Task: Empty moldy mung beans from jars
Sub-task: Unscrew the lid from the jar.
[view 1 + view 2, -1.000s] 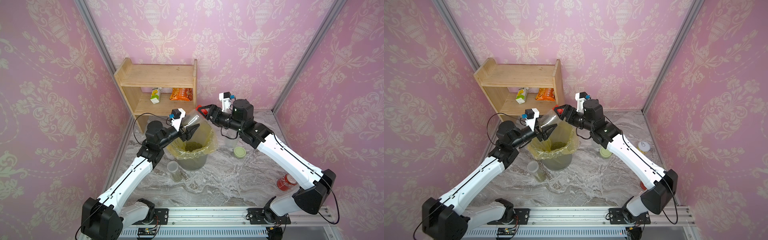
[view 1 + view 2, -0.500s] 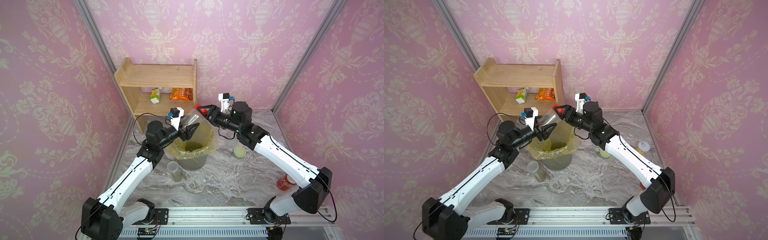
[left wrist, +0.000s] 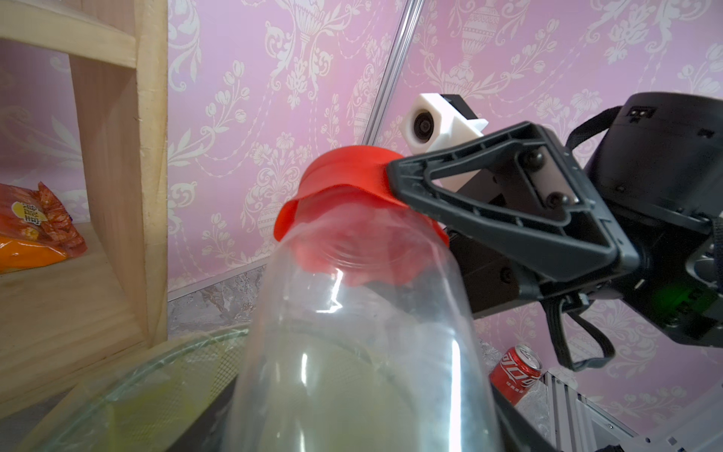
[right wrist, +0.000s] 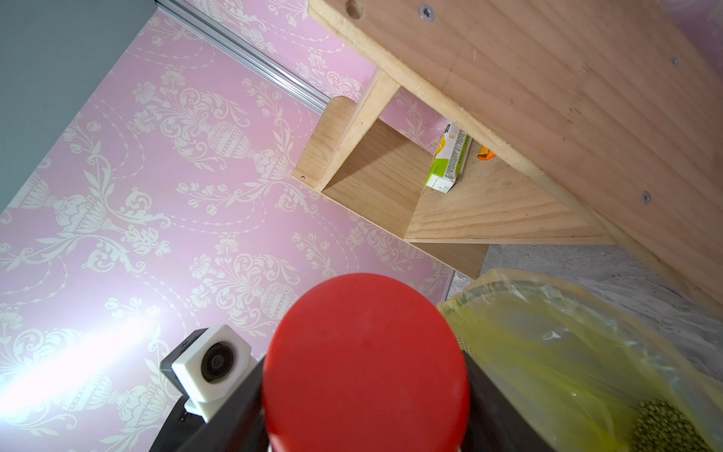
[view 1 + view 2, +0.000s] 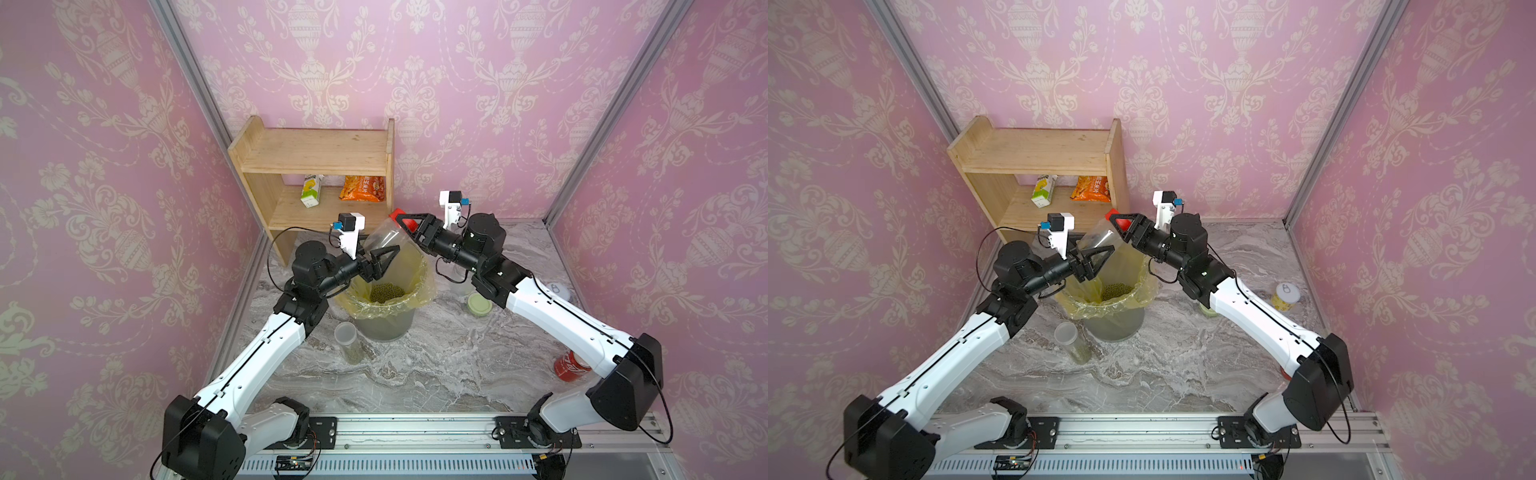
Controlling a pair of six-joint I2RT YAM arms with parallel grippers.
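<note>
Left gripper [image 5: 386, 257] is closed on the body of a clear jar [image 5: 384, 237], holding it tilted above the bin [image 5: 386, 328], mouth end raised toward the wooden shelf [image 5: 316, 158]. The left wrist view shows no beans through the jar wall, so this jar reads as empty.

Right gripper [image 5: 405, 226] is clamped on the red lid [image 4: 365, 364], which sits at the mouth of the held jar. Whether the lid is threaded on or only seated cannot be determined.

Status of items on the table [image 5: 436, 365]:

1. Slim jar [image 5: 349, 343]: upright just beside the bin, translucent lid in place, green fill in its lower part. Not yet emptied.
2. Bin: lined with a yellow bag. A heap of mung beans [image 5: 386, 292] lies at the bottom, so at least one load has been dumped.
3. Pale green lid [image 5: 480, 304]: lies flat and apart from any jar. Its jar is mostly hidden behind the right arm, and its contents cannot be confirmed.
4. Red soda can [image 5: 571, 365]: stands well apart and is not part of the task.

Assessment: the task is partly complete. The slim jar remains to be opened and poured.
</note>
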